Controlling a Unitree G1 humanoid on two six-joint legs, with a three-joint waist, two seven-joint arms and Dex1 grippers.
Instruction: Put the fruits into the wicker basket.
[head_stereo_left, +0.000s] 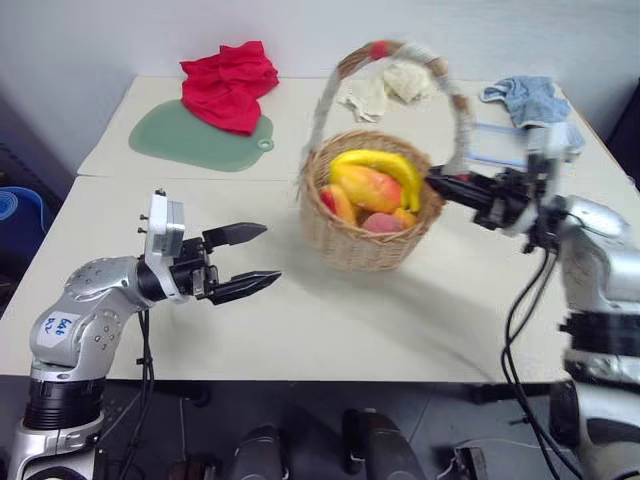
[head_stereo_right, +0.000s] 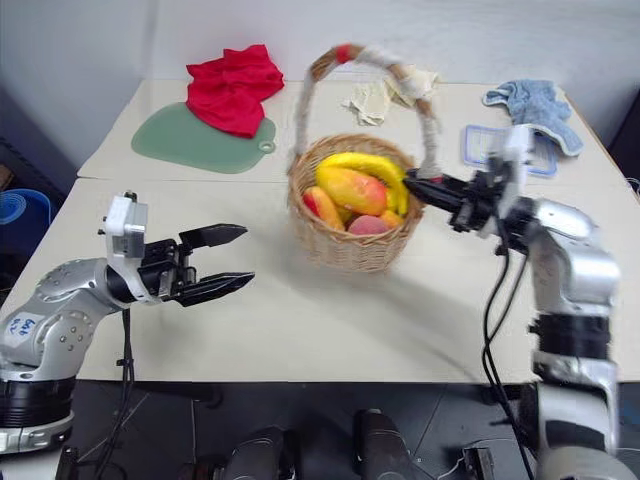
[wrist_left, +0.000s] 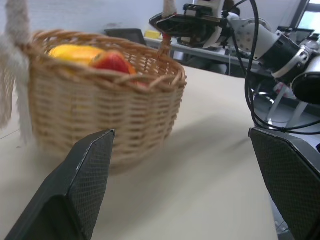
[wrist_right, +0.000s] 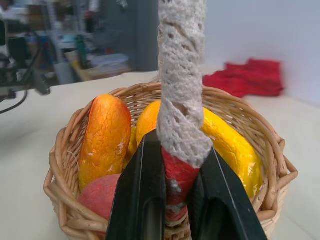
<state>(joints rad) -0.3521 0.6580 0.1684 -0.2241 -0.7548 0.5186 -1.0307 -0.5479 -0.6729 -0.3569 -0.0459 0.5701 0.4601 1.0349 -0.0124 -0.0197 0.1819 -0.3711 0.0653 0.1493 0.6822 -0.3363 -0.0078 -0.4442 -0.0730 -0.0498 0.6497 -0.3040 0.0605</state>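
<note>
At the basket's (head_stereo_right: 352, 215) right rim, the right gripper (wrist_right: 177, 200) is clamped on the base of the cloth-wrapped handle (wrist_right: 181, 75), with banana (head_stereo_right: 365, 165), peach (head_stereo_right: 368, 226) and mango-like fruits already inside. The left gripper (head_stereo_left: 245, 260) hangs wide open and empty beside it. A one-sided pull could tip the basket and spill fruit; a handwritten label on the left arm is unreadable.

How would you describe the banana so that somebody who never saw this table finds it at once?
Find the wicker basket with the tall cloth-wrapped handle, held in the air above mid-table. Inside it, the banana lies on top of the pile, along the far side. It is the only plain yellow, long, curved fruit; the mangoes beside it are orange-red and the peach is round and pink.
</note>
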